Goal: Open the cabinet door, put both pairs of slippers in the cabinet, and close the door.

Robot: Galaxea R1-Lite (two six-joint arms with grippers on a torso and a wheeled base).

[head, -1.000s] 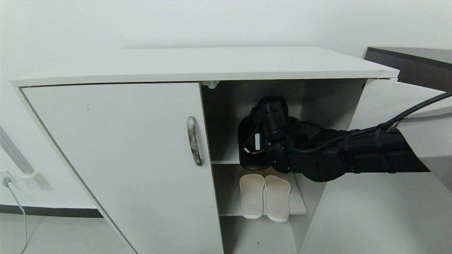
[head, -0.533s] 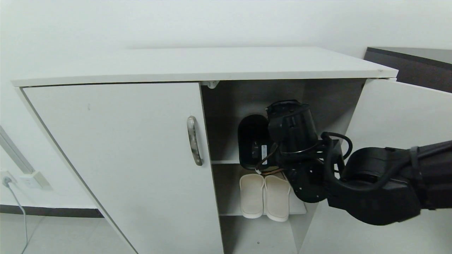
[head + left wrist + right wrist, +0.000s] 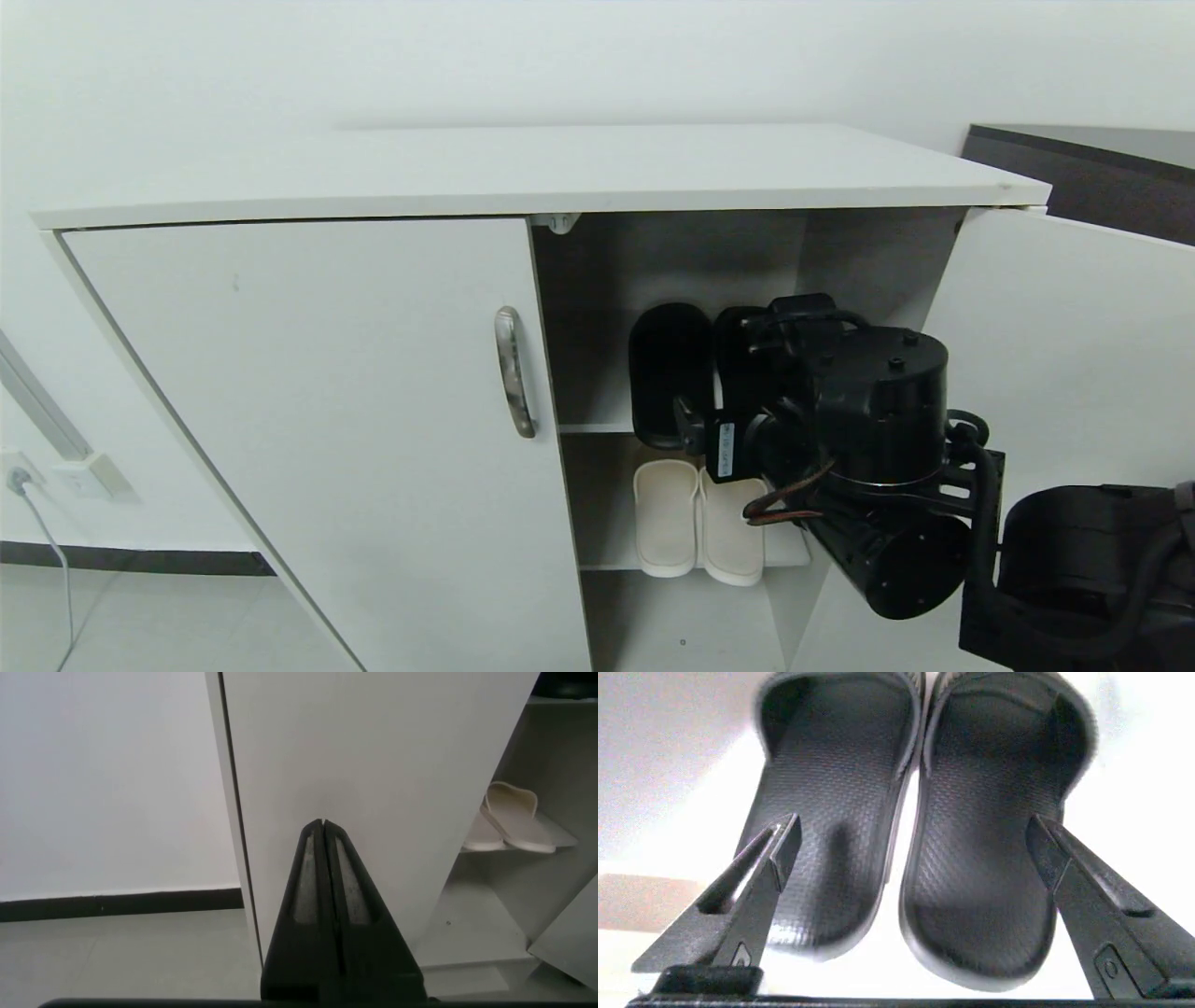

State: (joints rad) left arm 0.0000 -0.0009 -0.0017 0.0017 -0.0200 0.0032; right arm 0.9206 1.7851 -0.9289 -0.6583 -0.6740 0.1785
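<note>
Resting on the cabinet's (image 3: 523, 173) upper shelf, black slippers (image 3: 665, 383) lie just beyond the right arm (image 3: 868, 448), whose label is unreadable; white slippers (image 3: 698, 523) sit on the shelf below.

Left end effector (image 3: 322, 826) is closed, the shut door (image 3: 374, 765) just ahead.

Right end effector (image 3: 915, 829) is open, with the black slippers just ahead and clear of its fingers.

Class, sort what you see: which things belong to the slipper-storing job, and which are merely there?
Job: cabinet, open door, black slippers, white slippers, right pincer.
Just there: wall socket, cable, dark furniture beside the cabinet.
</note>
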